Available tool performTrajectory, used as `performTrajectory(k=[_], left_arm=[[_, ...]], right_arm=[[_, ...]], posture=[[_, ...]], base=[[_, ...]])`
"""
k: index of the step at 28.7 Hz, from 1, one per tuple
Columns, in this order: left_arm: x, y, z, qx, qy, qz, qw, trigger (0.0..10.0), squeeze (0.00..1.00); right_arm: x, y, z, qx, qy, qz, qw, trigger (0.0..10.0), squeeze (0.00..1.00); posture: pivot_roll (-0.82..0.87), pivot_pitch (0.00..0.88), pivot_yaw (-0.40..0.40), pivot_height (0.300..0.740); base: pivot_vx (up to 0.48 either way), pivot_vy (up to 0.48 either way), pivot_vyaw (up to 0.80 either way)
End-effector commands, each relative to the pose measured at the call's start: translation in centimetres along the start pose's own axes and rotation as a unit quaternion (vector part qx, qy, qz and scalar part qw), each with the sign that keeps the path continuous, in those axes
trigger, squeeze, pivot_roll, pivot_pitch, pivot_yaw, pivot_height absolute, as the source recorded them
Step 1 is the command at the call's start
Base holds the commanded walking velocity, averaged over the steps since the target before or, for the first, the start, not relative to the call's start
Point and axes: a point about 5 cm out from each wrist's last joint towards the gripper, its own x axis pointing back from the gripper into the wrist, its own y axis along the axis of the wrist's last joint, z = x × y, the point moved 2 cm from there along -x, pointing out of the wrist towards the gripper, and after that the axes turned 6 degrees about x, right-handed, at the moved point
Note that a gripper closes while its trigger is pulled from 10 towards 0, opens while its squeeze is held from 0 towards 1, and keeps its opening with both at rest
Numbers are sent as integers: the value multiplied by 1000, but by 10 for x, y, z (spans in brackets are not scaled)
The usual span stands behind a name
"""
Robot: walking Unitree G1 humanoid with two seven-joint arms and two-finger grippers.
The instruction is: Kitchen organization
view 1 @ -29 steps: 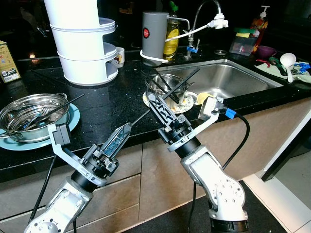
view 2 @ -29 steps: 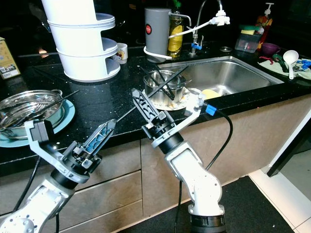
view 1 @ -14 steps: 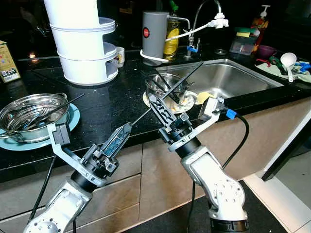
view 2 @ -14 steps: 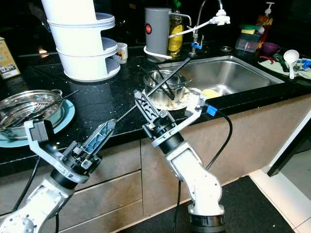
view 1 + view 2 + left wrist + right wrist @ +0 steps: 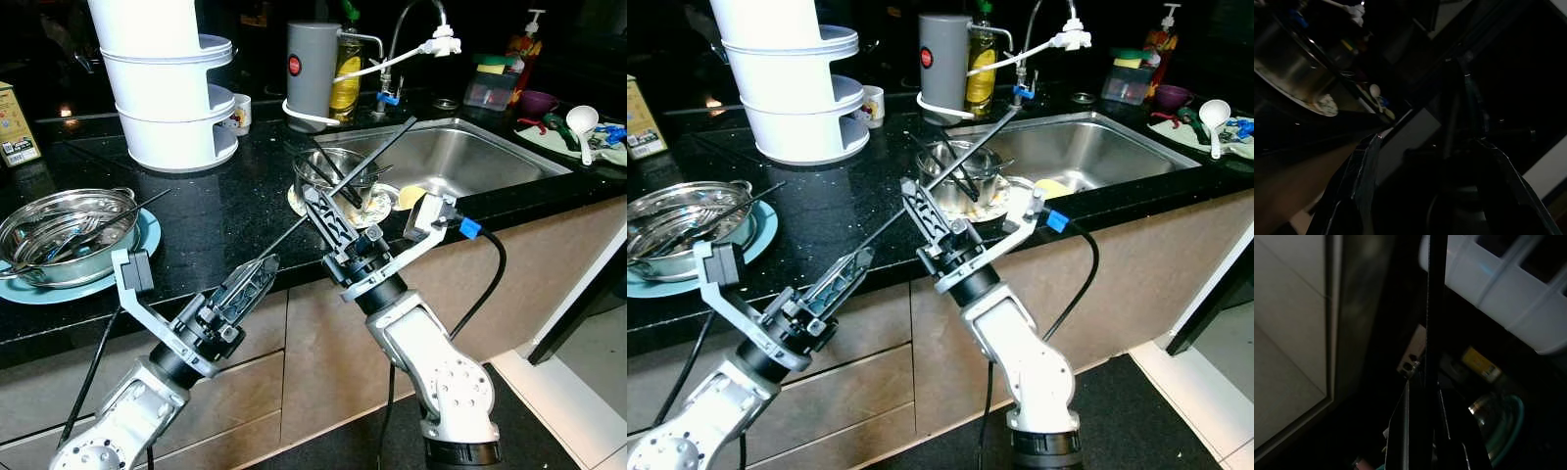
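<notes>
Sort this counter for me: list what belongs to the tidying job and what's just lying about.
In the job: right gripper, the black chopstick it grips, bowl of chopsticks, steel pot of cutlery.
Lying about: white tiered container, grey canister, white ladle, purple bowl.

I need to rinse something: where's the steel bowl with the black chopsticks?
The steel bowl sits on a patterned plate on the counter, just left of the sink.
</notes>
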Motion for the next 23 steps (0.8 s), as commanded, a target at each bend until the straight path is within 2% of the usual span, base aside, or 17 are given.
performTrajectory(k=[1,4,5,6,7,9,10,11,12,13,15,17,18,20,21,22,23], left_arm=[[4,3,5,-10,17,-1,1000,10000,0],[12,3,9,-43,28,22,998,10000,0],[20,-2,6,-54,19,59,997,10000,0],[20,-2,6,-54,19,59,997,10000,0],[26,-6,4,-65,14,93,993,10000,0],[26,-6,4,-65,14,93,993,10000,0],[33,-9,6,-76,23,118,990,10000,0],[43,-11,13,-96,48,143,984,10000,0],[50,-11,18,-110,67,156,979,10000,0],[50,-11,18,-110,67,156,979,10000,0],[64,-15,32,-142,116,196,963,10000,0],[75,-20,46,-173,160,235,943,10000,0],[83,-22,59,-213,192,252,924,10000,0],[83,-22,59,-213,192,252,924,10000,0],[88,-23,67,-241,210,264,910,10000,0],[88,-23,67,-241,210,264,910,10000,0],[98,-25,83,-288,250,293,877,10000,0]], right_arm=[[-7,7,8,-2,29,-12,1000,0,0],[-1,16,4,40,27,1,999,0,0],[3,23,0,79,13,13,997,0,0],[3,23,0,79,13,13,997,0,0],[5,29,-5,114,-1,25,993,0,0],[5,29,-5,114,-1,25,993,0,0],[8,34,-7,149,-7,40,988,0,0],[14,33,-8,196,-7,80,977,0,0],[18,31,-9,224,-5,109,969,0,0],[18,31,-9,224,-5,109,969,0,0],[32,17,-14,287,-1,198,937,0,0],[46,4,-19,322,7,274,906,0,0],[54,-5,-21,337,16,320,885,0,0],[54,-5,-21,337,16,320,885,0,0],[60,-11,-23,345,22,349,871,0,0],[60,-11,-23,345,22,349,871,0,0],[70,-20,-27,357,29,391,848,0,0]], posture=[[-57,55,-27,740],[-57,55,-27,740],[-57,55,-27,740],[-57,55,-27,740],[-57,57,-29,740],[-57,57,-29,740],[-57,56,-26,740],[-57,56,-26,740],[-57,56,-26,740],[-57,56,-26,740],[-54,56,-32,740],[-51,53,-34,740],[-52,51,-34,740],[-52,51,-34,740],[-54,48,-33,740],[-54,48,-33,740],[-56,44,-32,740]], base=[[0,0,0],[0,0,0],[0,0,0],[0,0,0],[0,0,0],[0,0,0],[0,0,0],[0,0,0],[0,0,0],[0,0,0],[0,0,0],[0,0,0],[0,0,0],[0,0,0],[0,0,0],[0,0,0],[0,0,0]])
